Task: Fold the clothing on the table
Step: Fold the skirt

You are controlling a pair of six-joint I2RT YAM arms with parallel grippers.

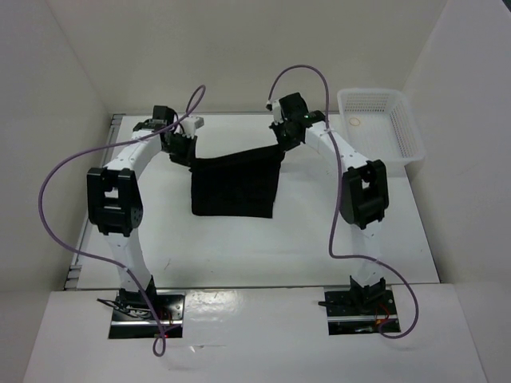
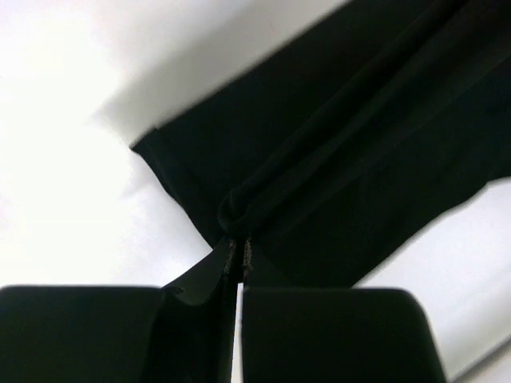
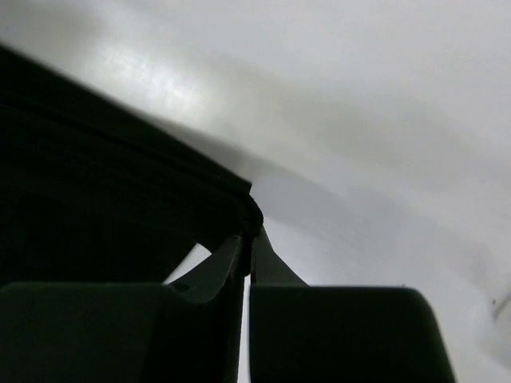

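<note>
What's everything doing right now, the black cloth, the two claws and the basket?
black clothing, stretched between both grippers, far corners pinched, far edge lifted.
left gripper, shut on one clothing corner.
right gripper, shut on the other corner.
white mesh basket, upright, far right on the table.

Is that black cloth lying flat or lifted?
Lifted along its far edge: the plain black fabric garment sags between the left hand and right hand, each shut on a corner.

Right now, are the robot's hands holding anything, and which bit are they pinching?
Both hold the clothing: left gripper pinches its far left corner, right gripper its far right corner.
</note>
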